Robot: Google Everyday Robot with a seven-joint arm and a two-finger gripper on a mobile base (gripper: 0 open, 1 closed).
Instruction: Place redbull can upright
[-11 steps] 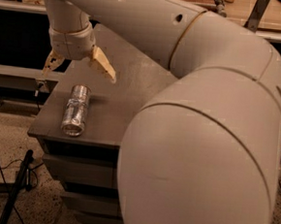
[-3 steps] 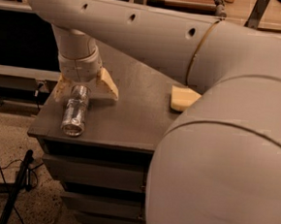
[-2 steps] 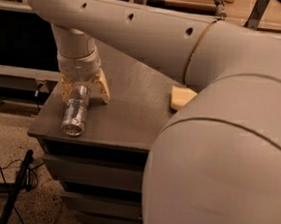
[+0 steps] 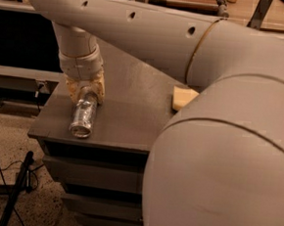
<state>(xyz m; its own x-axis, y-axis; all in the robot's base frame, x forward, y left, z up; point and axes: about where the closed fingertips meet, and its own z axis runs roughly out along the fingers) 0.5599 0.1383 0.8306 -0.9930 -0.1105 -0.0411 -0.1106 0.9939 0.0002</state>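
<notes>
The redbull can [image 4: 82,118] is slim and silver. It lies on its side near the front left corner of the dark table [image 4: 131,119], with one round end facing the front edge. My gripper [image 4: 86,92] has come down from above over the can's far end. Its tan fingers [image 4: 99,88] stand on either side of that end and press against it. The can still rests on the table top.
A yellow sponge [image 4: 183,96] lies on the table to the right, partly hidden behind my arm's large pale shell [image 4: 226,161]. The table has drawers below. Black cables and a stand [image 4: 15,188] lie on the floor at the left.
The gripper has lowered onto the can's far end and its fingers have drawn in from a wide spread to close against the can. The can has moved a little to the right.
</notes>
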